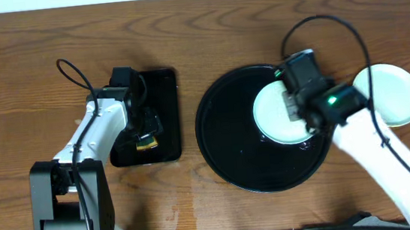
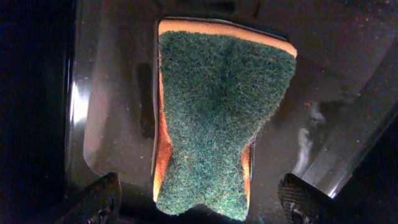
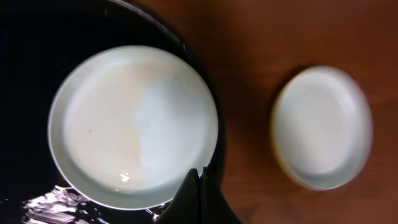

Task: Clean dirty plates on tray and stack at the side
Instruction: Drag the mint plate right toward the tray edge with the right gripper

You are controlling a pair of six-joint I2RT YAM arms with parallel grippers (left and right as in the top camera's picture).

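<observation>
The round black tray (image 1: 226,139) holds one pale mint-blue plate (image 1: 273,112) with a faint orange smear; it also shows in the right wrist view (image 3: 134,124). My right gripper (image 3: 200,177) is shut, its fingertips above this plate's near rim, holding nothing; overhead, the right gripper (image 1: 303,113) covers the plate's right part. Another mint-blue plate (image 1: 395,93) sits on the wooden tabletop to the right, also seen from the right wrist (image 3: 323,127), with a pale yellow edge showing beneath it. My left gripper (image 2: 200,202) is open, its fingers either side of a green-and-orange sponge (image 2: 217,112).
The sponge lies in a small rectangular black tray (image 1: 161,89) left of the round tray, under my left arm (image 1: 101,129). Bare wood tabletop (image 1: 20,72) surrounds both trays. A cable loops above the right arm (image 1: 332,23).
</observation>
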